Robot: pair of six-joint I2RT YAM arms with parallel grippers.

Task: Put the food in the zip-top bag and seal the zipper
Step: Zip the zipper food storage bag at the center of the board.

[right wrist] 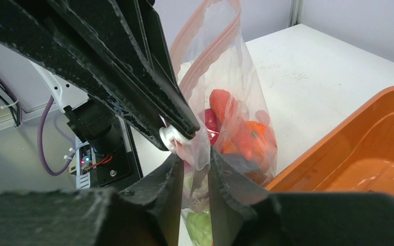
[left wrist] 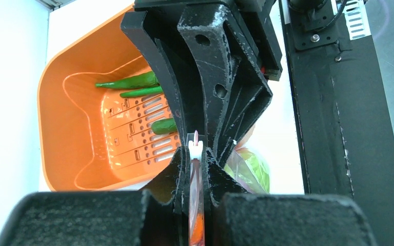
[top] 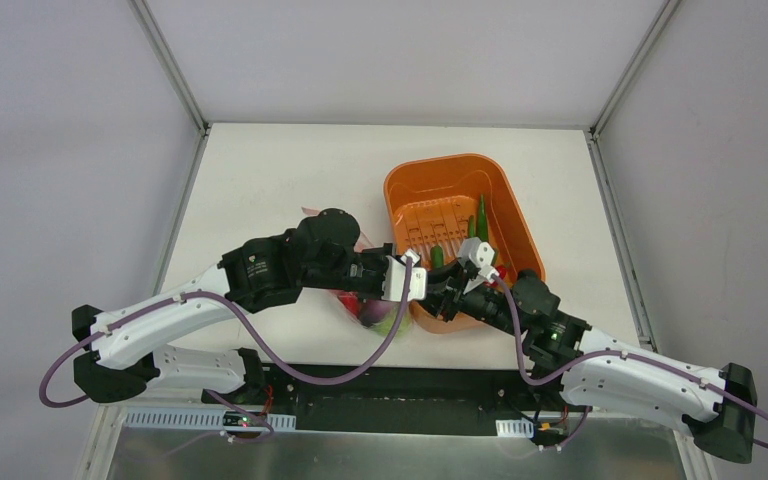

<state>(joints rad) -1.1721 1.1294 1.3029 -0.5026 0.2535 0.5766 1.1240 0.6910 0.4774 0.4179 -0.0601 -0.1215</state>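
Note:
The zip-top bag (top: 365,310) hangs between my two grippers near the table's front edge, left of the orange tub. In the right wrist view the bag (right wrist: 220,66) holds food (right wrist: 241,133): red, orange, dark and light green pieces. Its pink zipper (right wrist: 205,56) runs up and away. My left gripper (left wrist: 196,154) is shut on the zipper strip, with a white slider (left wrist: 196,148) at its fingertips. My right gripper (right wrist: 196,159) is closing on the bag's corner film just beyond the slider. Both grippers meet in the top view, left (top: 407,280) and right (top: 450,295).
The orange tub (top: 390,190) stands right of centre and sits below the right gripper. Green peppers (top: 481,215) lie in it, also seen in the left wrist view (left wrist: 128,82). A black base strip (left wrist: 328,128) runs along the table's near edge.

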